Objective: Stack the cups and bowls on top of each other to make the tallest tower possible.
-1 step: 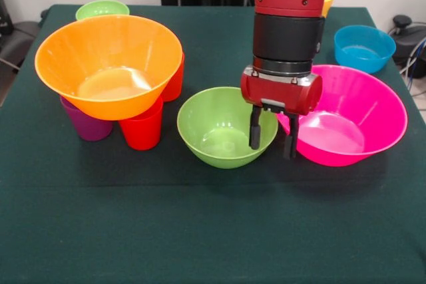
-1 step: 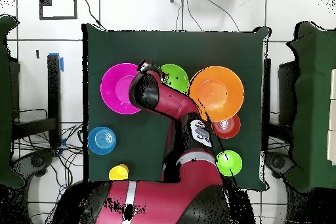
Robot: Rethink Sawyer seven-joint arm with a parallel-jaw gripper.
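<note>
Red robot arm poised between two plastic bowls on a dark green table, fingers apart and empty.

The black two-fingered gripper [image 1: 273,139] hangs open, holding nothing. One finger dips over the rim of the medium light green glossy bowl [image 1: 219,128]; the other is at the near edge of the large pink glossy bowl [image 1: 356,121]. I would guess it is lining up to pinch one rim. To one side, the large orange translucent bowl [image 1: 110,64] already sits raised on upright tumblers, the purple cup [image 1: 86,124] and the red cup [image 1: 143,130] among them, seemingly a base for height. A small blue bowl [image 1: 364,47] and a small green bowl [image 1: 102,9] wait apart, unstacked.
</note>
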